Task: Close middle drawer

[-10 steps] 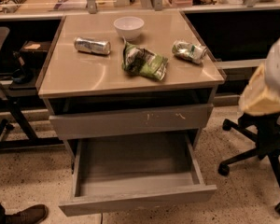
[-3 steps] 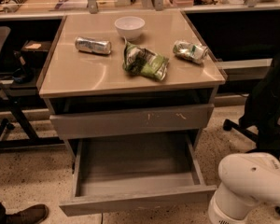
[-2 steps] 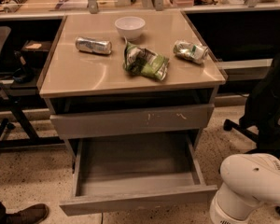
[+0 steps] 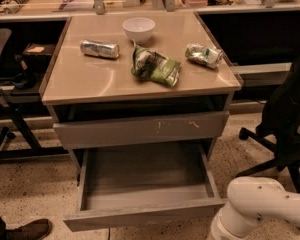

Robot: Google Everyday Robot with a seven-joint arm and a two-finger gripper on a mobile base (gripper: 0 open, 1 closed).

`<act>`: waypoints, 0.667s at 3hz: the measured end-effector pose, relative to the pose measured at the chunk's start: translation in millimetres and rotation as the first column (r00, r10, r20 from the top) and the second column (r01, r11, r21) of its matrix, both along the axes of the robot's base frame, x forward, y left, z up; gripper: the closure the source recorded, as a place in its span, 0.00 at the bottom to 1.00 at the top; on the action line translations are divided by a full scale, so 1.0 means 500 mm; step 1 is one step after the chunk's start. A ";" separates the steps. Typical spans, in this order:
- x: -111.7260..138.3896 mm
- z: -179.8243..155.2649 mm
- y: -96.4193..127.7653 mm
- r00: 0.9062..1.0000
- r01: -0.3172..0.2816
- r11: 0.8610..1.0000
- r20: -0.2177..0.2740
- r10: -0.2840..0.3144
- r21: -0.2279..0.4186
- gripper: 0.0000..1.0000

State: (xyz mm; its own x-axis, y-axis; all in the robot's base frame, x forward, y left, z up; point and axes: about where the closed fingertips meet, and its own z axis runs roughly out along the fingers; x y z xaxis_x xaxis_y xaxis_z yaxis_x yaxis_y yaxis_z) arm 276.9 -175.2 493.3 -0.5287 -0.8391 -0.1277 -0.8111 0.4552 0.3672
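The middle drawer (image 4: 142,215) is pulled far out at the bottom of the cabinet. Its plain grey front faces me and its grey inside (image 4: 145,176) is bare. Above it sits the grey drawer front with pale scratch marks (image 4: 140,129), which is pushed in. Only a white rounded arm segment (image 4: 257,206) shows, at the bottom right, just right of the open drawer's front corner. My gripper is out of view.
The tan cabinet top (image 4: 85,81) holds a white bowl (image 4: 138,29), a silver can (image 4: 99,48), a green snack bag (image 4: 156,66) and a crumpled can (image 4: 204,54). A black office chair (image 4: 285,124) stands at the right. A brown shoe (image 4: 25,230) is at the bottom left.
The white arm has come from the right edge down to the bottom right corner beside the drawer, then drifted slightly lower and leftward. The drawer has not moved.
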 end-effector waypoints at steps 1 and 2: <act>0.051 -0.040 0.023 0.999 0.038 0.998 0.032 -0.040 0.045 1.00; 0.101 -0.077 0.044 0.996 0.053 0.996 0.066 -0.058 0.074 1.00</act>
State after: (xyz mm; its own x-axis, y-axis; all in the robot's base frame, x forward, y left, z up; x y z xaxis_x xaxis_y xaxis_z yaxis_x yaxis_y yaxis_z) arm 327.5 -153.3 454.9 -0.5626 -0.7957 -0.2242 -0.8092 0.4746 0.3462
